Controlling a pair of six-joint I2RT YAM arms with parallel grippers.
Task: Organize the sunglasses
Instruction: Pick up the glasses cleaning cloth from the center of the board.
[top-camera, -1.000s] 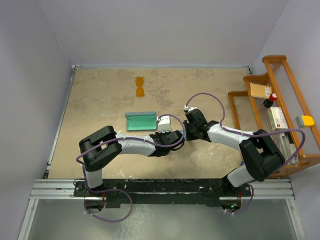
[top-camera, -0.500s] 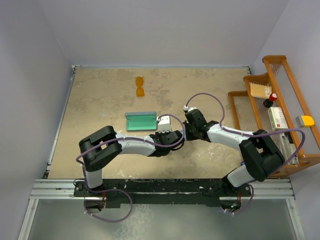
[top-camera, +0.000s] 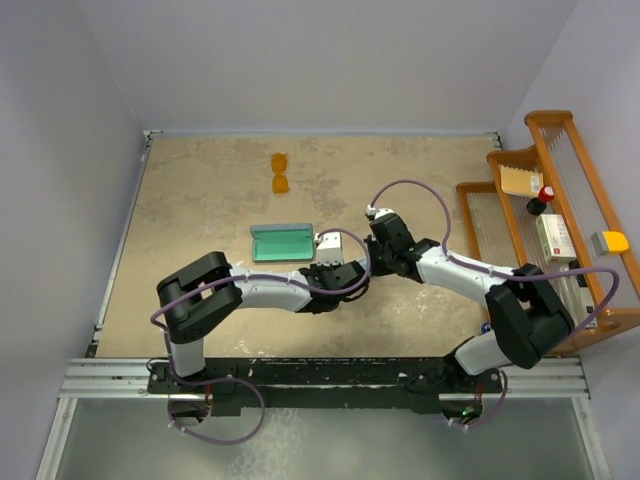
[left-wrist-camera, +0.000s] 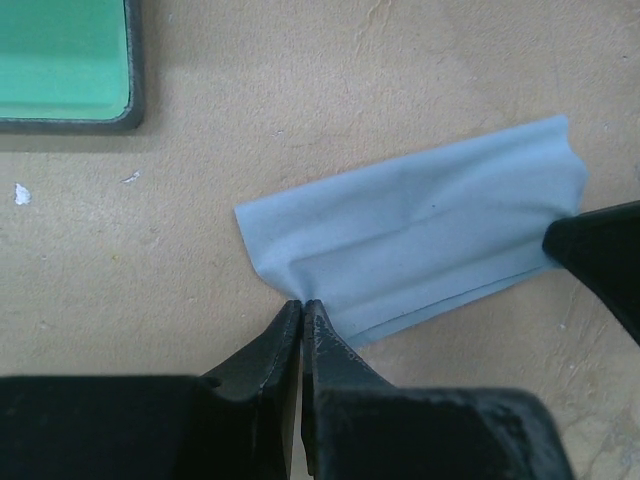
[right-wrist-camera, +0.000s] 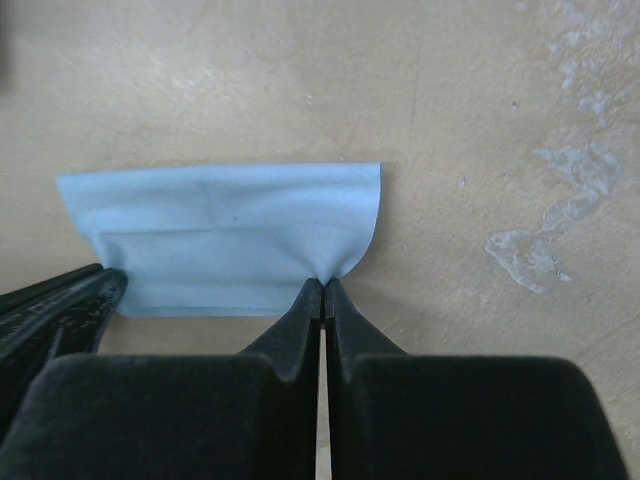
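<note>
Sunglasses (top-camera: 280, 173), with their orange lenses, are lying at the far side of the table (top-camera: 200, 210), well apart from both grippers and touching nothing else.

The left gripper (left-wrist-camera: 301, 305) is pinching a pale blue cloth (left-wrist-camera: 420, 240). Its two dark fingers are pressing together with no gap showing at the tips, and they are biting the near corner of the cloth, where the folded layers are showing along the edge. The right gripper (right-wrist-camera: 322, 285) is doing the same at the other end (its jaws are closed to a hairline slit), nipping the cloth's lower edge so that the fabric is puckering into a small point at the tips. In each wrist view the other gripper's dark finger is poking in at the side, touching the cloth's edge.

The cloth is lying flat on the table between the two grippers, folded into a rough rectangle with a soft crease running along its length.

Just beyond the left gripper, an open case (top-camera: 283, 242) with a green lining is resting on the table, its corner near the cloth but apart from it. Off the right edge, a wooden rack (top-camera: 545, 130) is holding a few small items.
</note>
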